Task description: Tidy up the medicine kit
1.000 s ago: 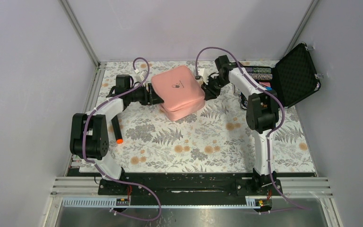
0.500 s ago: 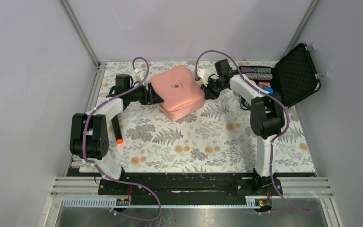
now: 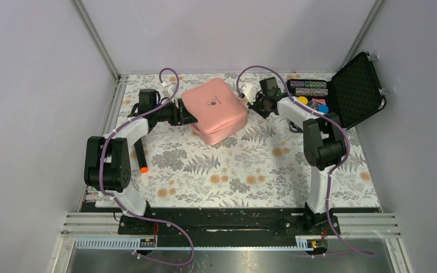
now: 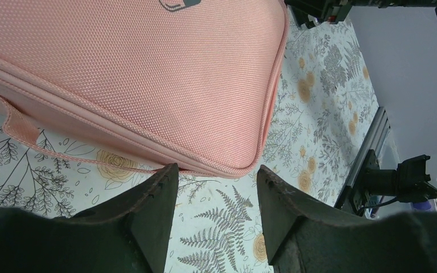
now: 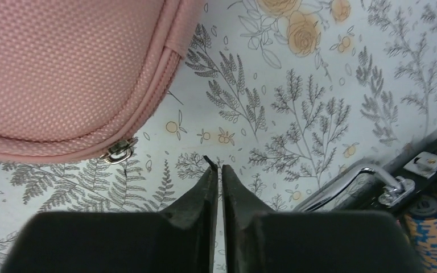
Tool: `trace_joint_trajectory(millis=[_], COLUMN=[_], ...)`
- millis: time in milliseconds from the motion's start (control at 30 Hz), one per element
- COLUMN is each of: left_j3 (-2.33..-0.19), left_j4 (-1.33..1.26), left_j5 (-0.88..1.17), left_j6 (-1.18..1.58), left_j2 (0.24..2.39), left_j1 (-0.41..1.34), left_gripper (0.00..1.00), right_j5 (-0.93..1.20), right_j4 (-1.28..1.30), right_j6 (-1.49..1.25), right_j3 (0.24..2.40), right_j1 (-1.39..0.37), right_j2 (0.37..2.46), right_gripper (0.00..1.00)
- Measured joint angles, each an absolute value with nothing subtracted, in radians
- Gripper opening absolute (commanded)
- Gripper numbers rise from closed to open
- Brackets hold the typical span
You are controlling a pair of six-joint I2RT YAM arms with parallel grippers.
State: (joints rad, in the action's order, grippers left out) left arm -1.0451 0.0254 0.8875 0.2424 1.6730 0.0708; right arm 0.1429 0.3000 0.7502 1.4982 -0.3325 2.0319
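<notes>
Pink medicine kit sits lid-up at the far middle of the table, a pincer on either side and neither one holding it.

The left gripper is spread wide around the kit's near corner with nothing clamped. The right gripper is pinched almost closed and empty, just off the right corner beside the metal zipper pull. By the look of it this woven pouch is soft, light and grippy, so squeezing the body should only dent it or push it along. The better holds are probably that small pull for opening it, with the other pincer pinning the stitched seam edge or the fabric tab.
</notes>
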Motion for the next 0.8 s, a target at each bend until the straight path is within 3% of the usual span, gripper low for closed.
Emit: trace_joint_trajectory(millis=[133,233,633,800], left_j3=[-1.045,-1.045,-1.045,-1.045], left_j4=[0.023,0.023,0.035,0.054], left_j5=[0.889,0.890,0.889,0.888], left_j6=[0.244,0.243,0.233,0.228], left_j2=[1.673,1.673,1.673,1.673], left_j1=[0.070,0.070,0.070,0.070], left_gripper=[0.52,0.52,0.52,0.52], right_j5=[0.183,0.288,0.485,0.518], right_j4=[0.288,0.289,0.404,0.419], right_j6=[0.803,0.905,1.061,1.039], right_j3=[1.494,1.448,1.550,1.592], right_j1=[-0.332,-0.332,-0.340,-0.339], right_j2=[2.032,2.019,2.061,2.080], right_gripper=[0.61,0.69,0.65,0.39])
